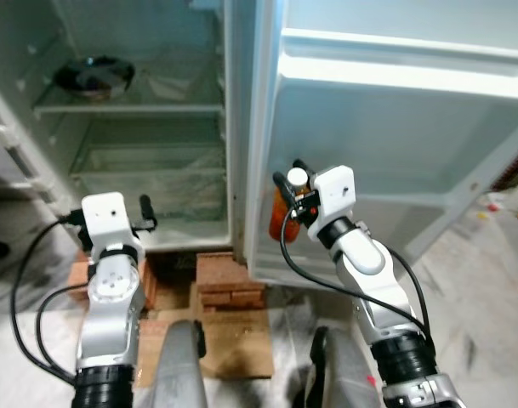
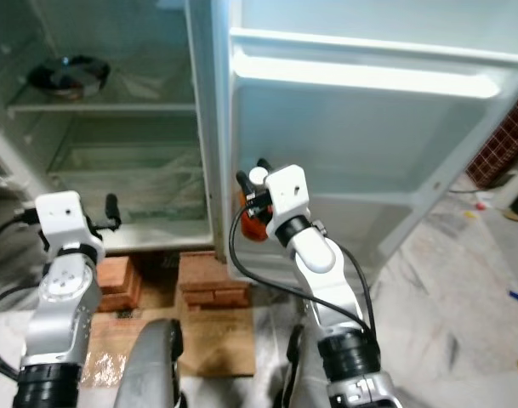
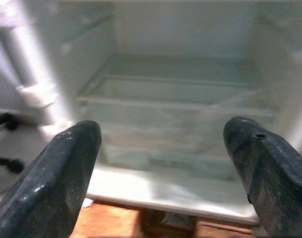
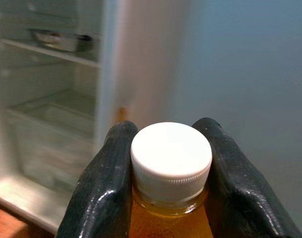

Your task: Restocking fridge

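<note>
An orange-filled bottle with a white screw cap is gripped at the neck by the right gripper, whose two black fingers press against the cap's sides. It is held upright in front of the open fridge door. The left gripper, fingers spread wide and holding nothing, faces the fridge's clear bottom drawer. A dark pan sits on an upper shelf. Bricks lie beneath the fridge.

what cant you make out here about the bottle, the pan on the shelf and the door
- Orange bottle with white cap: label and lower body cut off in the right wrist view; right gripper covers it in the eye views.
- Dark round pan on the upper shelf: contents too blurred.
- White fridge door: lowest part hidden behind the right arm.
</note>
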